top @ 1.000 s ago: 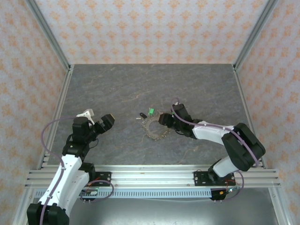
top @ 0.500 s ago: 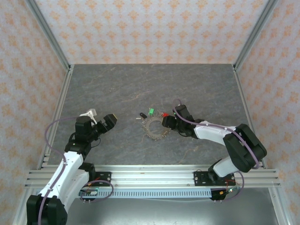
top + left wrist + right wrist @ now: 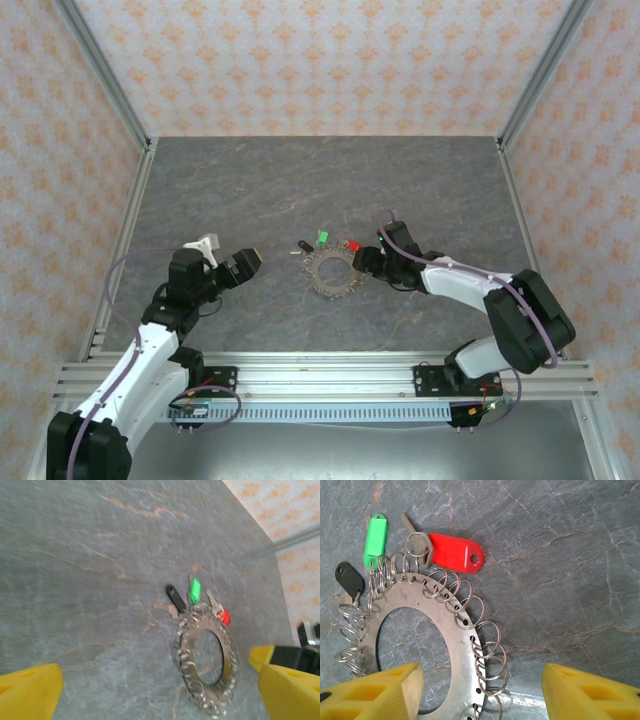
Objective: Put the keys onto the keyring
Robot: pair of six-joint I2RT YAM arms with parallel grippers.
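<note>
Top view: the keyring (image 3: 333, 272) lies near the middle of the table (image 3: 250, 180), keys (image 3: 322, 238) on its far side; the left gripper (image 3: 228, 255), jaws wide apart, stands well off toward the left edge, the right gripper (image 3: 365, 262) just beside the ring. Left wrist view: rim detail is blurred. Right wrist view: jaws apart, clamping nothing; the rim resolves into wire loops (image 3: 470, 611), and the green key (image 3: 375, 534) and black key (image 3: 350, 579) look threaded while the red key (image 3: 455, 553) link is unclear, so the task is judged nearly done.

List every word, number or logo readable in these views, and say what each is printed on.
No text can be read anywhere.
The green plastic key tag, the red plastic key tag and the black plastic key tag: blank faces.
The flat grey metal ring with wire loops: no stamp visible.
The small circuit board on the front rail: any print is too small to read.
</note>
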